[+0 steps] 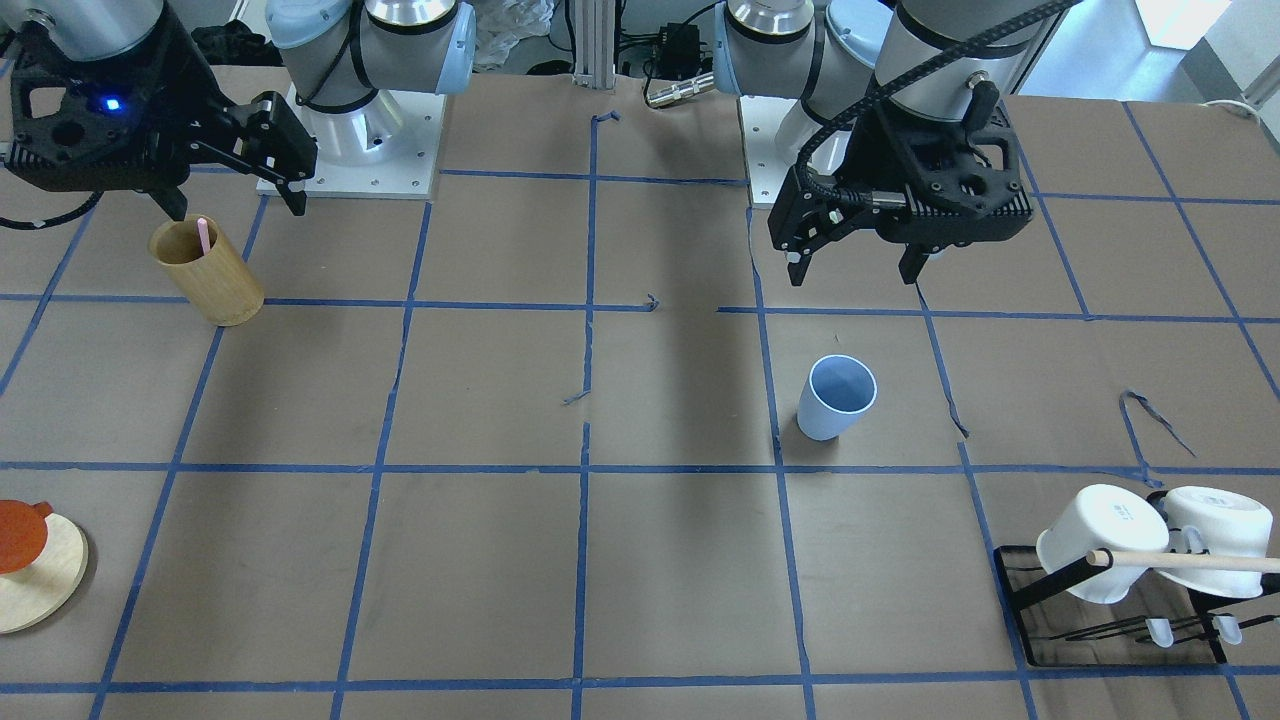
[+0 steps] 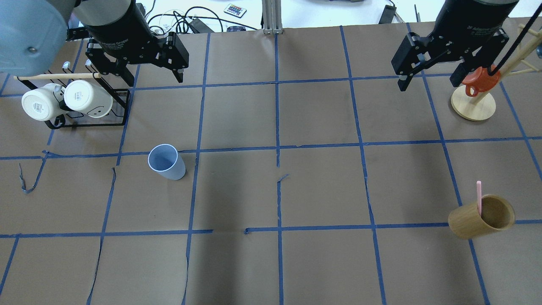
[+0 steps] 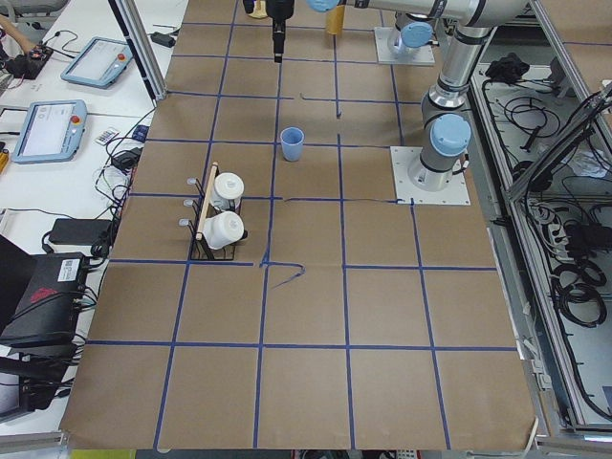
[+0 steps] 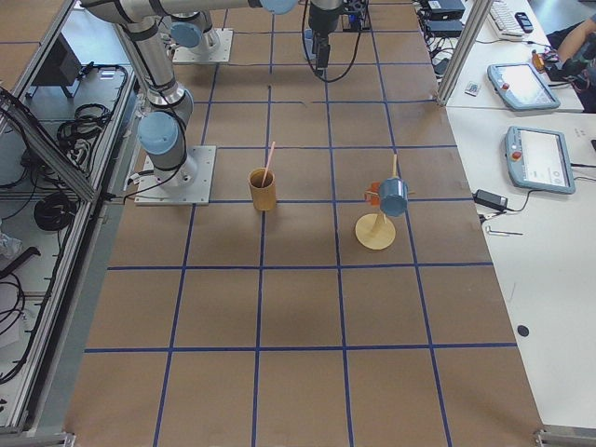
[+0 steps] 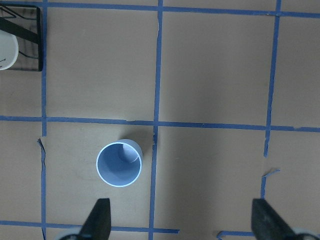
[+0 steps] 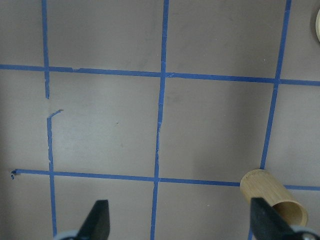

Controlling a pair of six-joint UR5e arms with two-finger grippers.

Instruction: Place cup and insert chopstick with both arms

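The light-blue cup stands upright and empty on the brown table, also seen in the overhead view and the left wrist view. My left gripper is open and empty, high above the table beside the cup. The pale-pink chopstick stands in a tan bamboo cylinder. My right gripper is open and empty, raised near the cylinder.
A black wire rack holds two white mugs and a tan wooden rod on my left. A wooden mug tree's round base with an orange mug stands on my right. Blue tape lines grid the table.
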